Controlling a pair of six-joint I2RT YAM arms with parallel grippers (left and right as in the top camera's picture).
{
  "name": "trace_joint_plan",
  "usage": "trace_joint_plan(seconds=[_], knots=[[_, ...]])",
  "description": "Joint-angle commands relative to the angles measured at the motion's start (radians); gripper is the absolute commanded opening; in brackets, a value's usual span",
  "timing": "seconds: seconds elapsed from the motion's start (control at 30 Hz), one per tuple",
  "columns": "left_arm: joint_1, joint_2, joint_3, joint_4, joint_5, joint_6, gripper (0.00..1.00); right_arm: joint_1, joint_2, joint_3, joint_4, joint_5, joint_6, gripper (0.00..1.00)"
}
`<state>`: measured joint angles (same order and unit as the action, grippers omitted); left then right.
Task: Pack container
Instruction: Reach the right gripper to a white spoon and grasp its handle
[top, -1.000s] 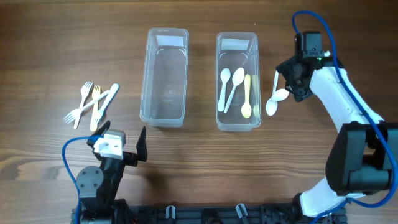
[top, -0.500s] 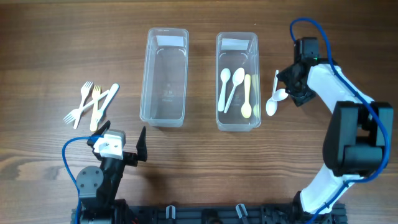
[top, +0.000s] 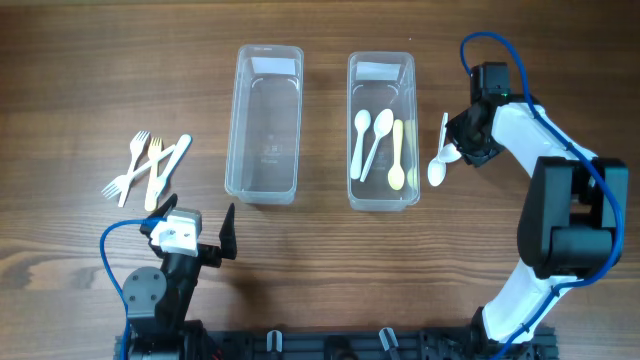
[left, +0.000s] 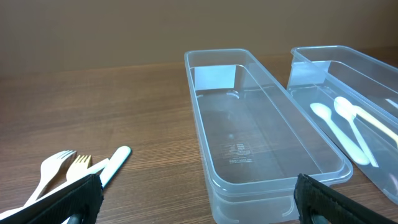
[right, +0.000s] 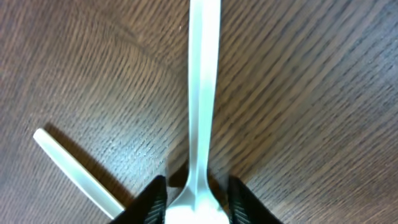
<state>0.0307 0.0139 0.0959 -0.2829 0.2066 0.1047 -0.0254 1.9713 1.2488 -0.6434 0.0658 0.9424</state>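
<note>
What could bite me, starting at the left: the forks (top: 145, 165) lie crossed in a little pile on the surface (top: 60, 80), so grabbing one could drag a neighbour along. My left end effector (top: 190, 230) is parked near the front edge, released and wide apart with nothing in it, so no drama there yet.

The real risk is on the right. My right end effector (right: 198, 199) is down on the surface just right of the right container, with a finger on either side of a white spoon (right: 202, 93) where the neck meets the bowl. I honestly can't tell if it's pinched or only straddled. The neck is thin and slick, so my guess is it could pivot or squirt out on the lift. A second spoon handle (right: 74, 171) lies right beside it, and from overhead the two look like they touch, so it may get nudged or come along. The container wall is close too, so a low carry could clip the rim.

Containers: the left container (top: 232, 130) is empty. The right container (top: 351, 120) holds three spoons, two white spoons (top: 362, 140) and one yellowish spoon (top: 397, 155), lying lengthwise.
</note>
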Motion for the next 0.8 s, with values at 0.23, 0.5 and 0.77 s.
trace_joint_plan(seconds=[0.23,0.5,0.77], knots=[[-0.006,-0.007,-0.008,0.006,0.005,0.019,1.0,-0.002,-0.005,-0.011,-0.058,0.041,-0.055,0.11],[-0.006,-0.007,-0.008,0.006,0.005,0.019,1.0,-0.002,-0.24,-0.011,-0.093,0.194,-0.14,0.06],[-0.006,-0.007,-0.008,0.006,0.005,0.019,1.0,0.0,-0.509,-0.011,-0.097,-0.171,-0.549,0.04]])
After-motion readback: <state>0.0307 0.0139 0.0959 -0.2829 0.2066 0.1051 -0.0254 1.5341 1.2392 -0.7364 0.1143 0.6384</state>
